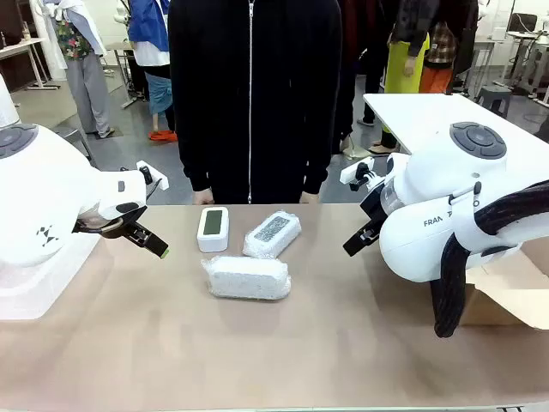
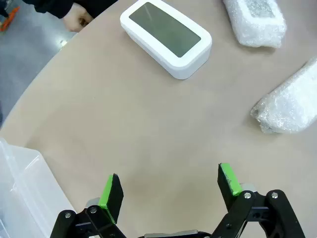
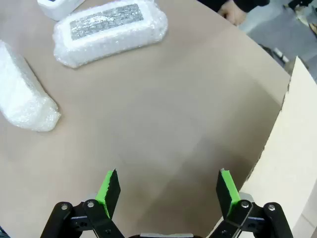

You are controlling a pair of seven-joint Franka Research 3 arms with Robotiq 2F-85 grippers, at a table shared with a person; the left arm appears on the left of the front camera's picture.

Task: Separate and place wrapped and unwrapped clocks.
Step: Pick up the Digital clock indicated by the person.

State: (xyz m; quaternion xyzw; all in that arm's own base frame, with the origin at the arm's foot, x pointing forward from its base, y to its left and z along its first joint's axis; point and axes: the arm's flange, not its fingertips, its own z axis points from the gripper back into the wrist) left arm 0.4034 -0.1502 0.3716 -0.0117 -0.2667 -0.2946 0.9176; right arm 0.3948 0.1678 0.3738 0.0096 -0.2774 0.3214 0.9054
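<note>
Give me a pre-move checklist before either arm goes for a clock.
1. Jaws of left gripper open, nothing held: ok.
2. Jaws of right gripper open, nothing held: ok.
3. The bare clock lies apart from both bundles, screen up: ok.
4. The dark-faced bundle and plain bundle do not touch: ok.
5. The person's hand is beyond the table's far edge, away from the clocks: ok.
6. Which sort goes in the clear bin and which in the cardboard box: cannot tell.
</note>
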